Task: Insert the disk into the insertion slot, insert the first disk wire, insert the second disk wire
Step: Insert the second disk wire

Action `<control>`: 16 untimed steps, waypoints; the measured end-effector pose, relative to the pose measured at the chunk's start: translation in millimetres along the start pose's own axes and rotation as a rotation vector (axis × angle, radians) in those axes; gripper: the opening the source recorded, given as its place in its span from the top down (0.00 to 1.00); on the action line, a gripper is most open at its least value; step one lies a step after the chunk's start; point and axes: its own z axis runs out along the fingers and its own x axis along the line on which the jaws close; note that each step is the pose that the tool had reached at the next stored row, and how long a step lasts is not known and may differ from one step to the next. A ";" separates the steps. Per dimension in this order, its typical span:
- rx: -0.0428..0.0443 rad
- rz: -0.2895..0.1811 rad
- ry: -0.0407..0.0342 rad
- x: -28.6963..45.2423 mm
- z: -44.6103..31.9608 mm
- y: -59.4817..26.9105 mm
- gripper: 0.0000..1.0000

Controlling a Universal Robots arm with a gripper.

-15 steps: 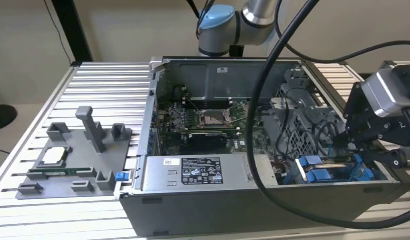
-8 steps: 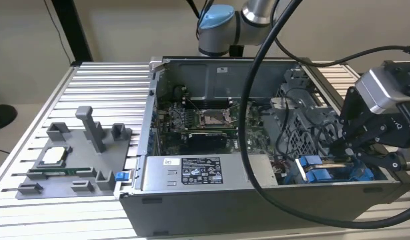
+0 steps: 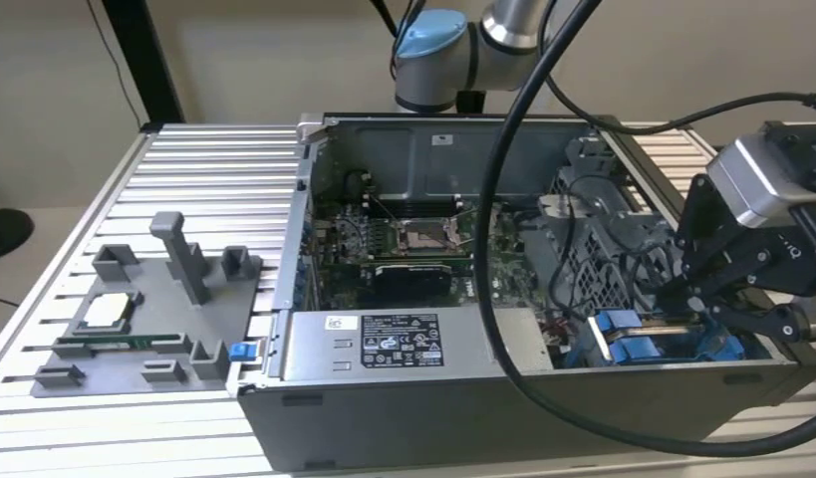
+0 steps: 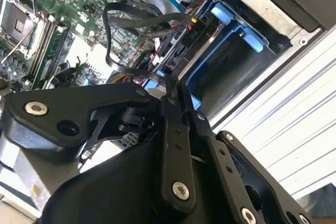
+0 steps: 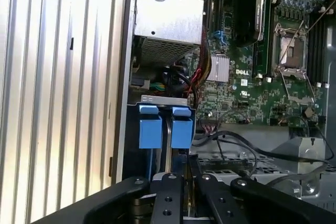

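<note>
Gripper (image 3: 706,317), black, on my arm: poised over the corner of the open computer case (image 3: 381,418) at the exterior view's right, just above the blue drive bay. Fingers drawn close together in both wrist views; I cannot tell whether they pinch anything.

Insertion slot (image 3: 647,344): grey bay with bright blue rails and tabs, beside the grey power-supply box (image 3: 388,344). In the first wrist view I see its two blue tabs (image 5: 161,127) side by side, directly ahead of the fingertips.

Disk (image 4: 181,51): I take it to be seated in the blue frame in the second wrist view, though little of it is exposed.

Black wire (image 4: 131,22): loops over the green motherboard (image 3: 408,244) and runs to a connector at the bay's end.

Grey fixture tray (image 3: 155,319): on the slatted table (image 3: 62,418), right beside the case.
</note>
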 end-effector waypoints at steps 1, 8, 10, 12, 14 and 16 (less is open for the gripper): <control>0.0000 0.000 0.0009 0.0 0.1 0.0 1.00; -0.0030 0.006 0.0593 -0.2 0.7 -0.1 1.00; -0.0027 0.006 0.0644 -2.1 1.5 -0.2 1.00; -0.0004 0.006 0.0651 -4.7 2.4 -0.5 1.00; 0.0037 0.005 0.0665 -6.7 3.3 -0.8 1.00; 0.0095 0.004 0.0700 -8.1 4.5 -1.2 1.00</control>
